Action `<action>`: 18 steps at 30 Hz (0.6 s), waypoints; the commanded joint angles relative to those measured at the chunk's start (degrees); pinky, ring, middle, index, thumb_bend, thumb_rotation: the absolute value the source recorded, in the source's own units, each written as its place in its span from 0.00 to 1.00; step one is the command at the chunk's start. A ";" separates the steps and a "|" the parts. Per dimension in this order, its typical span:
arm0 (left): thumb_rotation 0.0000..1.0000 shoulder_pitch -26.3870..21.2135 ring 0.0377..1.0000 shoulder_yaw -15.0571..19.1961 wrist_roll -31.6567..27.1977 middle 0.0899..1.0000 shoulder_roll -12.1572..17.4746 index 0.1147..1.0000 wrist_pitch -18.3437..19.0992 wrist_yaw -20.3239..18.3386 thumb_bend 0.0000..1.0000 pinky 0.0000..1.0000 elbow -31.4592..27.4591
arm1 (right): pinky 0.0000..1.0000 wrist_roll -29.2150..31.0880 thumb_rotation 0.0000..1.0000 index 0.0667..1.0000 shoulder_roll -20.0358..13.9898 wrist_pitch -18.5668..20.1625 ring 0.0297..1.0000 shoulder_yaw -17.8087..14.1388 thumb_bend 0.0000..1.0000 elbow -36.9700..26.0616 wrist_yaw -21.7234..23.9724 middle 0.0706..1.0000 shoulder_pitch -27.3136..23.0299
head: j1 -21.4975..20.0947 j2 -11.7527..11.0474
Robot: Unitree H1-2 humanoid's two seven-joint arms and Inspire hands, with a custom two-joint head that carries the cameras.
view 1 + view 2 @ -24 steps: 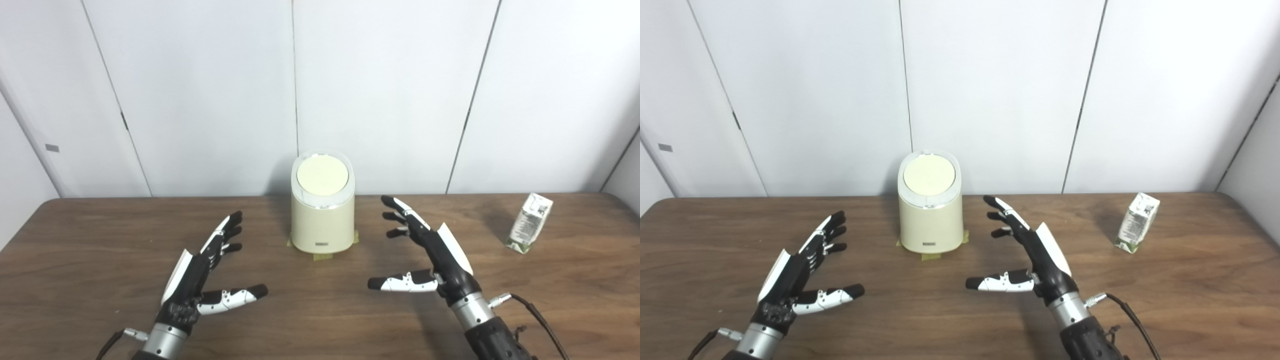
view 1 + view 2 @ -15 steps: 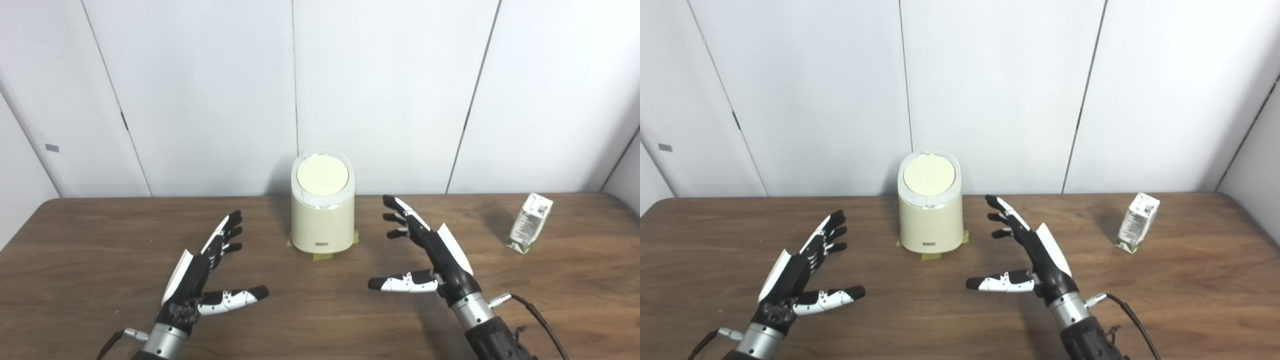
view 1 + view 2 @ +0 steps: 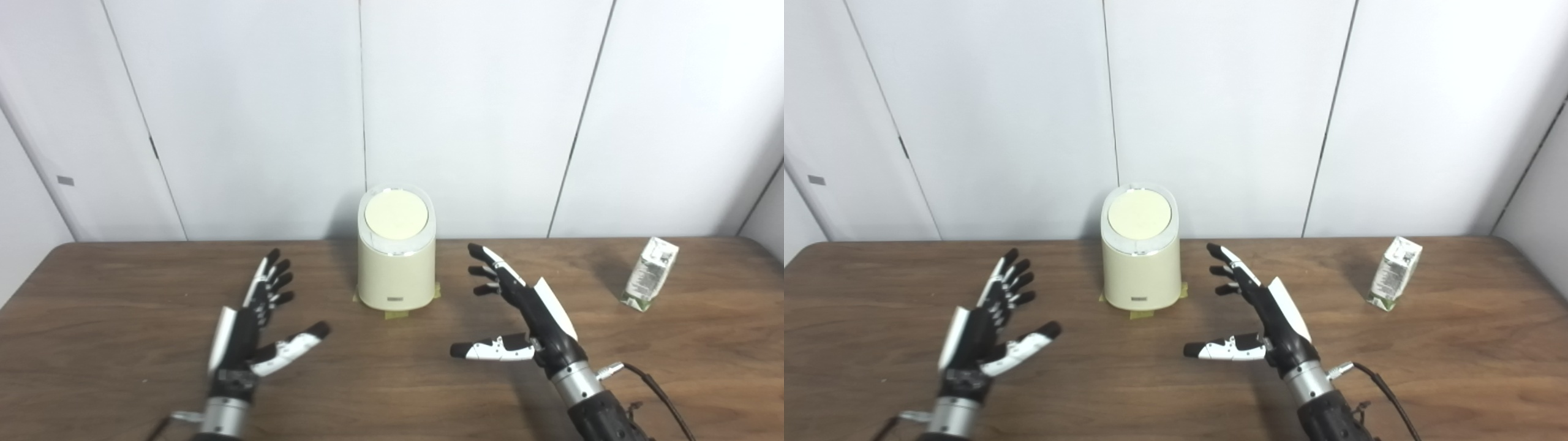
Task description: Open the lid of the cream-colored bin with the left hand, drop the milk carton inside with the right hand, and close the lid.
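Blurring softens the left hand (image 3: 245, 334) and its wrist, so fine detail there is hard to read, and both forearms are cut off by the bottom edge of each view. Small print on the milk carton (image 3: 649, 273) is too small to make out, as is the little label low on the front of the cream-colored bin (image 3: 396, 266). That bin stands upright at the far middle of the wooden table (image 3: 110, 343), its round lid (image 3: 395, 214) shut and tilted toward the camera, with bits of tape (image 3: 395, 315) at its base. From the left hand the bin lies at about 1 o'clock, near but apart. From the right hand (image 3: 539, 318) it lies at about 11 o'clock, likewise apart, and the carton stands tilted at about 2 o'clock, well apart, near the table's right end. Both hands hover spread and empty, fingers apart, thumbs pointing inward.
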 commanded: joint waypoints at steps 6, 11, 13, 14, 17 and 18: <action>0.40 -8.24 0.99 -0.85 3.78 1.00 1.25 1.00 2.39 1.18 0.90 0.92 -1.49 | 0.69 -0.06 0.28 0.90 0.87 -3.61 0.82 0.02 0.79 1.05 -2.16 0.89 -2.82 | -0.02 -2.36; 0.40 -13.05 1.00 -1.93 10.27 0.99 2.73 1.00 6.82 2.89 0.90 0.98 0.21 | 0.66 -0.48 0.24 0.89 1.02 -3.80 0.81 0.24 0.82 1.10 -2.37 0.88 -3.00 | -0.03 -2.83; 0.40 -14.70 1.00 -1.69 10.69 0.98 2.80 1.00 8.77 3.35 0.90 1.00 0.51 | 0.66 -0.07 0.25 0.89 1.03 -4.02 0.81 0.16 0.84 1.38 -2.36 0.88 -3.11 | 0.13 -2.94; 0.41 -15.46 1.00 -1.63 10.97 0.98 2.82 1.00 9.90 3.48 0.89 1.00 0.45 | 0.67 0.04 0.25 0.89 1.02 -4.05 0.81 0.12 0.85 1.48 -2.34 0.88 -3.16 | 0.21 -2.97; 0.44 -17.57 1.00 -1.80 12.16 0.97 3.01 1.00 13.80 3.32 0.85 1.00 -0.31 | 0.68 0.55 0.22 0.90 0.92 -4.07 0.81 0.12 0.87 1.66 -2.01 0.88 -3.19 | 0.26 -3.07; 0.44 -18.37 0.98 -1.91 12.60 0.96 3.08 1.00 14.75 3.45 0.84 0.98 -0.33 | 0.68 0.68 0.21 0.90 0.86 -3.95 0.82 0.15 0.88 1.57 -1.87 0.89 -3.16 | 0.23 -3.04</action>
